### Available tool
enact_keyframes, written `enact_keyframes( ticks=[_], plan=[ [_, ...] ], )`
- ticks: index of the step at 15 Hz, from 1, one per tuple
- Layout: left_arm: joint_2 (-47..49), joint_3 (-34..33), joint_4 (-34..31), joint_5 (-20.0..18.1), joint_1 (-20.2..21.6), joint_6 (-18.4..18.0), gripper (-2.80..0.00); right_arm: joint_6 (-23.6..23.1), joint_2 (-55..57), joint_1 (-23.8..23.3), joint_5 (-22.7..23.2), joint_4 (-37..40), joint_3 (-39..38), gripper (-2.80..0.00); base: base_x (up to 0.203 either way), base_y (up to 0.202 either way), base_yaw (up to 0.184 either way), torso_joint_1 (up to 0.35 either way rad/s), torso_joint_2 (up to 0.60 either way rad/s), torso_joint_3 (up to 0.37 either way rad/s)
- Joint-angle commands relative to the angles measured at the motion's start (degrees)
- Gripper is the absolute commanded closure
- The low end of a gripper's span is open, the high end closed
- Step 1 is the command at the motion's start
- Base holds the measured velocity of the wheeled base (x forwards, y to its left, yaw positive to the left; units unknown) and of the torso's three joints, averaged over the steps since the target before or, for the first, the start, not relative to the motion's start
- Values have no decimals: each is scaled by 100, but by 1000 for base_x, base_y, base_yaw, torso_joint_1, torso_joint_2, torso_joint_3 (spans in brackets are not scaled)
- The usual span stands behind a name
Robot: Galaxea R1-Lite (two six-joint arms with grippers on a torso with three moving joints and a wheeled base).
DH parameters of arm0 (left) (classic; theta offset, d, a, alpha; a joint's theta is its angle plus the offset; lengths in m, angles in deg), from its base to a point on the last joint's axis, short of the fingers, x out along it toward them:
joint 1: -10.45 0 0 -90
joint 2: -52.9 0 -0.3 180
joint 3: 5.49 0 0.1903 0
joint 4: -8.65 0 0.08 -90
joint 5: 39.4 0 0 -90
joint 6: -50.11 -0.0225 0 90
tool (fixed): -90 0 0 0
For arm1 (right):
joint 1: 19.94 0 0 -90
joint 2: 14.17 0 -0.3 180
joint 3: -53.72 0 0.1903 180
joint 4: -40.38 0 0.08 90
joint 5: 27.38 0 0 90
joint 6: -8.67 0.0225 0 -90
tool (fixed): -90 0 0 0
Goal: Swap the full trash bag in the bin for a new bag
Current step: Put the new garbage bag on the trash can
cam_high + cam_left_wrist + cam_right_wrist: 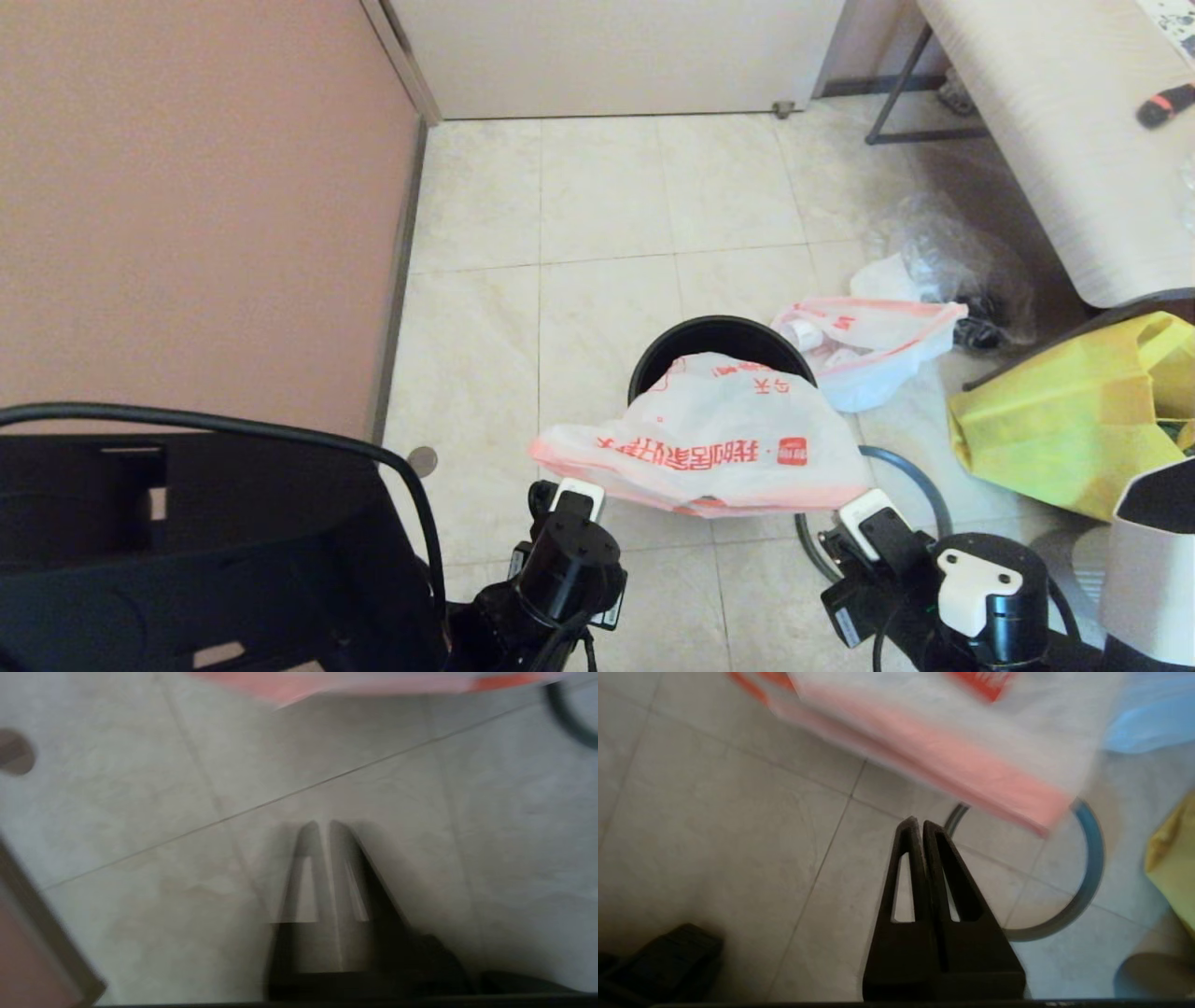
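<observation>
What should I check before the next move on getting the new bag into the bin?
1. Old bag out of the bin: ok, on the floor beside it.
2. New bag over the bin: ok, draped across the opening.
3. New bag opened and lining the bin: not ok, lying flat.
4. Left tool gripping the new bag: not ok, shut empty.
5. Right tool gripping it: not ok, shut empty.
6. Hoop fitted: not ok, on the floor.
</observation>
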Motion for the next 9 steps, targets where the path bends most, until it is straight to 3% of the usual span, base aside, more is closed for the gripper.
enact_keyframes(
  ticks=[1,4,5,9],
  plan=[
    [-116,-128,58,17,159,19,0,-107,763,113,-61,-48,351,0,0,0,0,0,0,0],
    [-257,-304,411,-186,500,-77,0,-609,1379,248,-136,-48,1187,0,0,0,0,0,0,0],
    [-267,-375,523,-354,447,-76,0,-699,1412,256,-144,-47,1464,0,0,0,0,0,0,0],
    [-281,-400,652,-378,370,-91,0,-756,1263,220,-205,466,1942,0,0,0,0,0,0,0]
  ],
)
